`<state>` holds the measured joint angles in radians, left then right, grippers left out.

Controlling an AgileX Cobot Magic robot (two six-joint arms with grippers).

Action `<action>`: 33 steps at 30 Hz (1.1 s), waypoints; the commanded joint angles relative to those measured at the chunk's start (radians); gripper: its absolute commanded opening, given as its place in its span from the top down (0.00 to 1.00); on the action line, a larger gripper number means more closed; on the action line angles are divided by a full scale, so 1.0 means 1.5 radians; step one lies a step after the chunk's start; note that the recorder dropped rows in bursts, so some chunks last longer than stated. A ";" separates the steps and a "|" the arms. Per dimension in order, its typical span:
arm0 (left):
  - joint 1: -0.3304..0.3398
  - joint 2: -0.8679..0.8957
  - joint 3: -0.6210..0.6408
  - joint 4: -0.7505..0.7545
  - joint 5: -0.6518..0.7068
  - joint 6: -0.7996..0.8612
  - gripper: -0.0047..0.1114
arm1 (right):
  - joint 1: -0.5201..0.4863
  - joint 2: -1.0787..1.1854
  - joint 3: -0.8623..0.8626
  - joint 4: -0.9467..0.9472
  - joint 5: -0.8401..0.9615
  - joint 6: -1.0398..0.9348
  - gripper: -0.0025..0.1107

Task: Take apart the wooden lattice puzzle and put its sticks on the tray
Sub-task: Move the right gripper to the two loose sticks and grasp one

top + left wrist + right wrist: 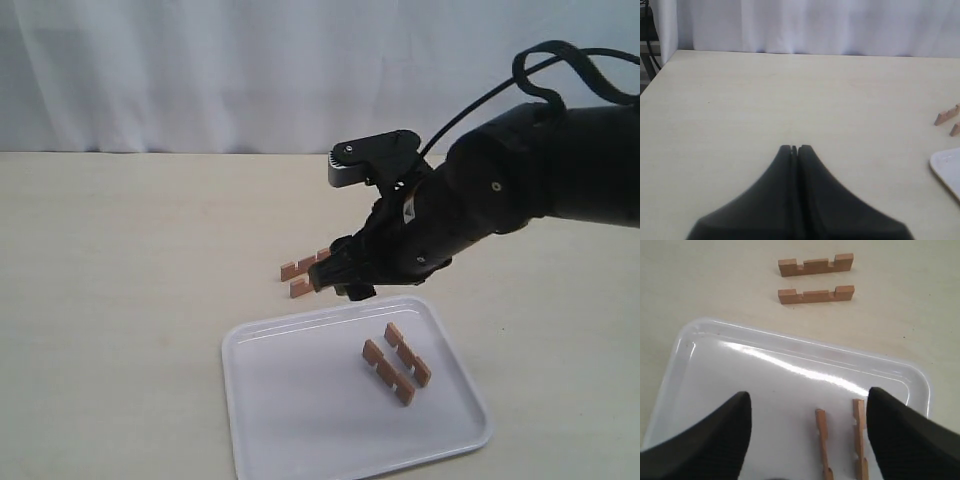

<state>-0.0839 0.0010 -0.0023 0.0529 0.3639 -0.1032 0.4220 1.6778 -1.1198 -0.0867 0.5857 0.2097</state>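
Spreading pale and matte, the worktop (120,300) carries a glossy white plastic tray (290,420) with rounded corners. Over its far rim hangs the right gripper (338,282), jaws apart, likely lined up for the two notched reddish wooden sticks (816,294) lying just beyond. Two more sticks (388,372) rest inside the tray. The left gripper (794,148) idles, jaws together.

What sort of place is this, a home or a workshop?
Probably a robot test lab: a bare pale table, a plain white curtain behind it, and a black robot arm above a white tray holding two wooden sticks.
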 commanded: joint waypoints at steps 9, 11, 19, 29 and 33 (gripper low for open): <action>0.001 -0.001 0.002 0.004 -0.005 0.001 0.96 | -0.020 0.106 -0.154 -0.027 0.100 -0.116 0.41; 0.001 -0.001 0.002 0.004 -0.005 0.001 0.96 | -0.029 0.133 -0.191 -0.022 0.120 -0.150 0.41; 0.001 -0.001 0.002 0.004 -0.005 0.001 0.96 | -0.067 0.235 -0.306 0.092 0.162 -0.381 0.41; 0.001 -0.001 0.002 0.004 -0.005 0.001 0.96 | -0.072 0.328 -0.390 0.115 0.200 -0.509 0.41; 0.001 -0.001 0.002 0.004 -0.005 0.001 0.96 | -0.076 0.361 -0.410 0.117 0.216 -0.534 0.41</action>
<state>-0.0839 0.0010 -0.0023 0.0529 0.3639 -0.1032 0.3198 2.1895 -1.7109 0.0822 0.8904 -0.5557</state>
